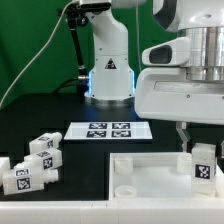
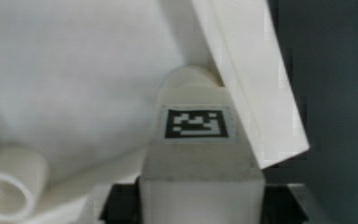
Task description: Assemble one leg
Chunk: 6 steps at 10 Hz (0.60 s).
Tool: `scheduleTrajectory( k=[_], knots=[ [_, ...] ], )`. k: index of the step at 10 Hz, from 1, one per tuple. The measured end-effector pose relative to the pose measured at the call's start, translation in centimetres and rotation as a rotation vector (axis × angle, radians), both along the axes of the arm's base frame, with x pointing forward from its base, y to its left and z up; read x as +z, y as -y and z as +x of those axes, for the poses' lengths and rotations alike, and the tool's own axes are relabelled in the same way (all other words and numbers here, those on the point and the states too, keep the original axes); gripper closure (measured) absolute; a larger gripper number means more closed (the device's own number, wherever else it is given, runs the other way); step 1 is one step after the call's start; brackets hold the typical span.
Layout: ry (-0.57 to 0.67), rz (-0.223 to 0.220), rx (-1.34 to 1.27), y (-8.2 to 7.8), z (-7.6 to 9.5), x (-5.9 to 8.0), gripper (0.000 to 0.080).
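Note:
My gripper (image 1: 200, 150) is shut on a leg (image 1: 204, 167), a small white block with a black-and-white tag. It holds the leg upright over the near right corner of the large white tray (image 1: 150, 180). In the wrist view the leg (image 2: 199, 135) fills the middle between my dark fingers (image 2: 126, 202), its tag facing the camera. The tray's white surface (image 2: 69, 90) lies behind it, with a round socket (image 2: 12, 185) showing at one side. I cannot tell whether the leg touches the tray.
Several more white legs with tags (image 1: 35, 160) lie in a cluster at the exterior view's left. The marker board (image 1: 108, 130) lies behind the tray, in front of the robot base (image 1: 108, 70). A white cable runs along the back left.

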<state>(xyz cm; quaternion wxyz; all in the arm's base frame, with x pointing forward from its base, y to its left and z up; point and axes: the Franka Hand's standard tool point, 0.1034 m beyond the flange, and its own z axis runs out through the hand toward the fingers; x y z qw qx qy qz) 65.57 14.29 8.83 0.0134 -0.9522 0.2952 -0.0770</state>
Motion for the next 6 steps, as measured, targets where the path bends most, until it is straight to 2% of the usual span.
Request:
scheduleTrajectory(
  k=[3,6],
  knots=[
    [-0.020,0.052,-0.420,-0.17,0.00,-0.11,0.0518],
    [-0.028,0.072,-0.504,-0.08,0.03,-0.13,0.0518]
  ],
)
